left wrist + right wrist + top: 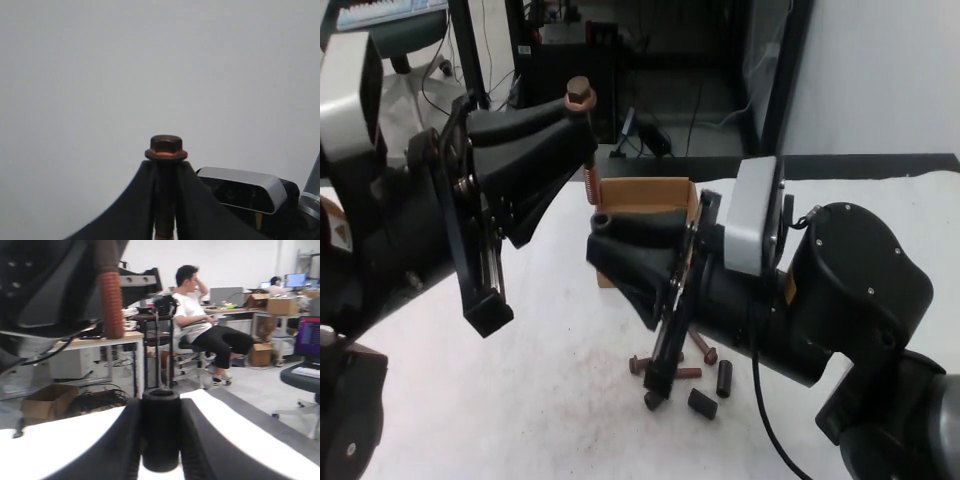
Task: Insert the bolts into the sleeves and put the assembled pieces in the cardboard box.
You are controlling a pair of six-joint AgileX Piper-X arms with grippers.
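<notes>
Nothing here can actually be read. On the left arm (380, 240), at about nine o'clock over the bench, there is a yellow sticker (334, 236) with what looks like a dark warning triangle, its print too small to make out. The right arm (850, 290), at about four o'clock, carries a small yellow label (788, 290) that is just as illegible. The cardboard box (645, 195) at twelve o'clock shows plain brown walls. Across the room, a lit monitor (295, 279) glows as a blur.

White bench (520, 400) carries cardboard box (645, 195), loose bolts (703, 347), sleeves (724, 378).
</notes>
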